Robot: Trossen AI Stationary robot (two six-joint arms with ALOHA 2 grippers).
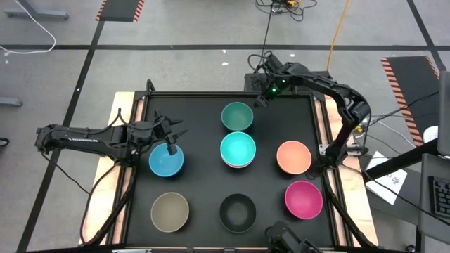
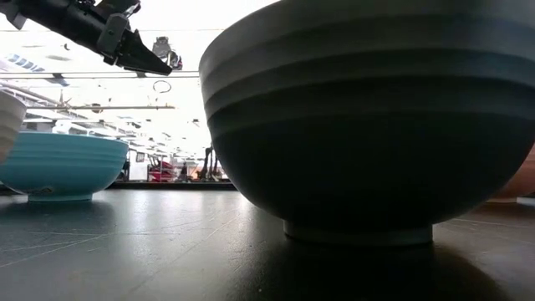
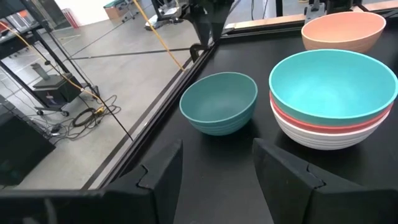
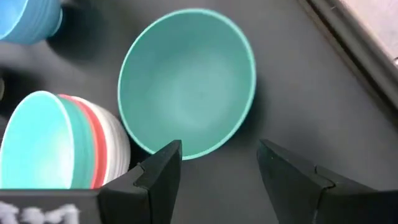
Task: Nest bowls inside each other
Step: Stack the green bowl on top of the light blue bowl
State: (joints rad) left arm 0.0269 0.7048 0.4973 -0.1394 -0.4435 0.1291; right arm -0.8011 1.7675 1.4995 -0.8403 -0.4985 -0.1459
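Observation:
Seven bowl groups stand on their bases on the black table top. A green bowl (image 1: 237,116) is at the far middle. Nearer me, a turquoise bowl (image 1: 238,147) is nested in a red-pink one (image 3: 323,118), which sits in a white one (image 3: 323,137). The blue bowl (image 1: 166,161) is at the left, orange (image 1: 293,157) at the right, and tan (image 1: 170,211), black (image 1: 238,212) and magenta (image 1: 304,199) stand along the near side. My right gripper (image 1: 261,100) hovers open just right of the green bowl (image 4: 186,81), slanting down. My left gripper (image 1: 174,139) hangs open above the blue bowl's far rim.
A black frame (image 1: 123,105) borders the black top. Bare table lies between the green bowl and the far right corner. In the low view the black bowl (image 2: 368,117) fills most of the picture, with the blue bowl (image 2: 58,167) behind it to the left.

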